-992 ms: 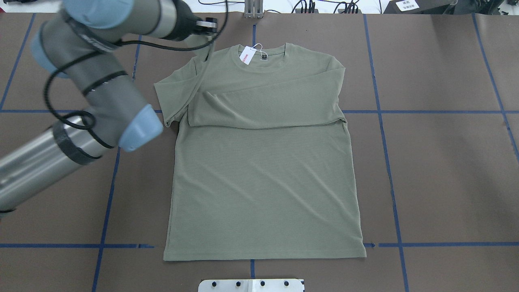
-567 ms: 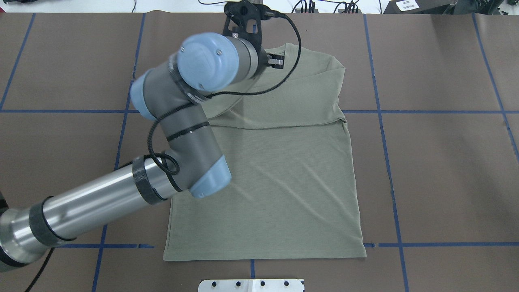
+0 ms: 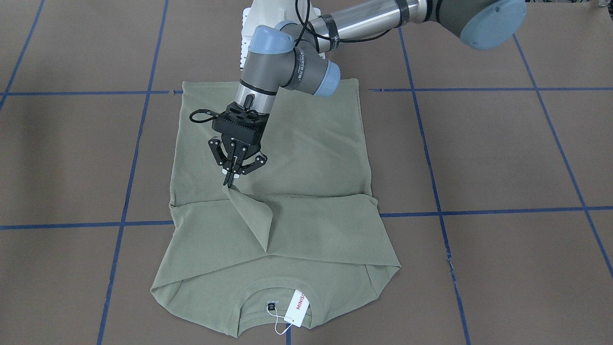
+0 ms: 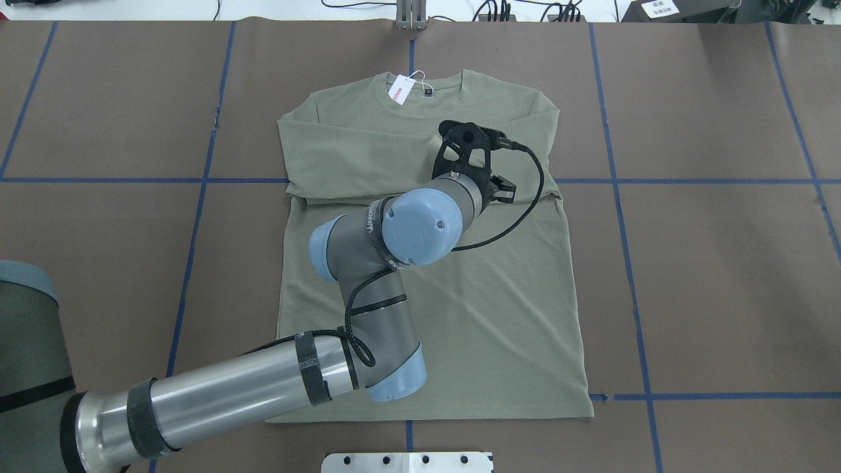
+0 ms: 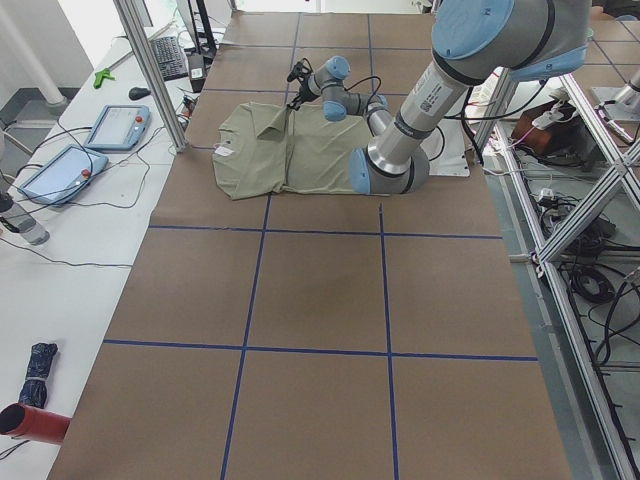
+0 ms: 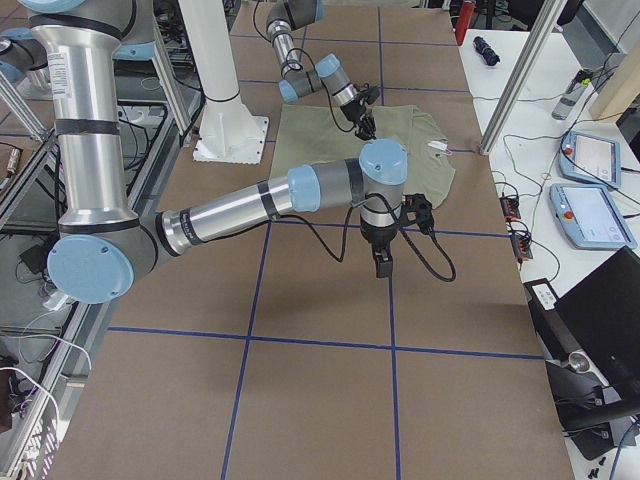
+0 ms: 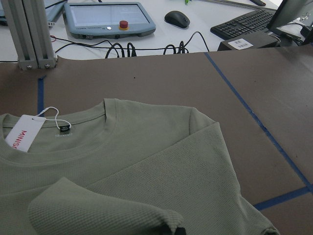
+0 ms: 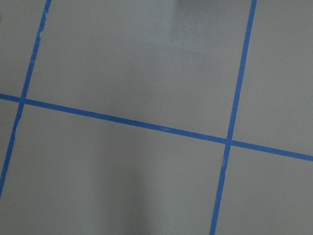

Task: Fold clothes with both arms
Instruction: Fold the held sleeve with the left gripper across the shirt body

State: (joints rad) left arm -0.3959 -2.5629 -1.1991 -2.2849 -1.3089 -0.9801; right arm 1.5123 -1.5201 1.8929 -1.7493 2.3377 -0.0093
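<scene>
Jaws of the left gripper (image 3: 231, 177) are found closed on a sleeve cuff of the olive-green shirt (image 3: 311, 143), that sleeve drawn up in a peak over the chest. The shirt is laid flat on the brown table (image 4: 723, 263), hem toward the robot base, a white hang tag (image 4: 399, 90) at its collar. The right gripper (image 6: 383, 265) is held above blue tape lines (image 8: 146, 125), well apart from the shirt; its jaw state cannot be told.

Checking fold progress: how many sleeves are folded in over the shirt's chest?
2. One sleeve comes from the robot's right side and lies flat across the chest. The other sleeve comes from its left side, its cuff pinched in the left gripper above the shirt.
</scene>
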